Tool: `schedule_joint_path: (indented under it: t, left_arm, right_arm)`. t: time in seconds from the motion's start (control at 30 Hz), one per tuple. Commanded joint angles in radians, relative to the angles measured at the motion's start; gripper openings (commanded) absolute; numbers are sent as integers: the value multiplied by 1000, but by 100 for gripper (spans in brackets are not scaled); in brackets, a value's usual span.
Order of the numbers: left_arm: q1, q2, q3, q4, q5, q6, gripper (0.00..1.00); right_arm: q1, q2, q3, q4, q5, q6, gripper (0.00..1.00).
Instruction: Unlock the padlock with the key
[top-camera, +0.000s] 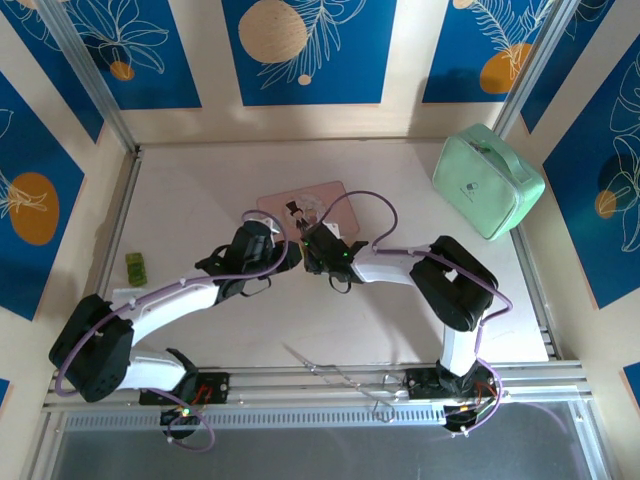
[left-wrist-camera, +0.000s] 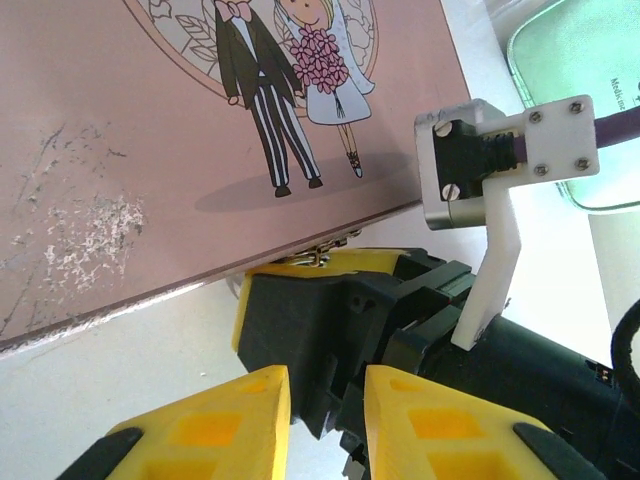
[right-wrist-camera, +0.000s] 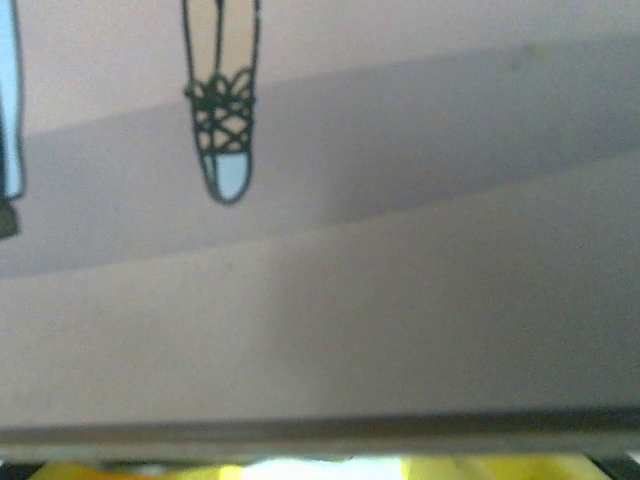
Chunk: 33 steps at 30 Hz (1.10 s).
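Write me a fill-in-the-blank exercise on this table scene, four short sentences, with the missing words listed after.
The tin box with a bride and groom on its lid is ____ in colour.
The mint green case sits in the far ____ corner of the table.
The small green block lies near the table's ____ edge.
The left gripper and right gripper meet at the near edge of the ____.
Missing words: pink; right; left; tin box.

Mint-green case (top-camera: 488, 180) far right; small green block (top-camera: 136, 267) left; pink tin (top-camera: 275, 203) centre.
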Motion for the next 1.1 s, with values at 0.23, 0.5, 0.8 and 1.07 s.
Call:
schedule_joint_path:
  t: [0.23,0.5,0.8,1.07]
  left_arm:
    - [13,16,-17,19,28,28,24]
    - [14,-3,-28,6,24,33,22]
    - [12,19,-162,314,79,79,35]
    - [-36,230,-389,912,56,50,61]
  right_arm:
    - [-12,8,22,29,-16,-50,41]
    - [-18,17,43,35,-28,-79,22]
    - [-16,0,142,-215,-91,-26,1]
    - [-22,48,318,-556,-251,11,0]
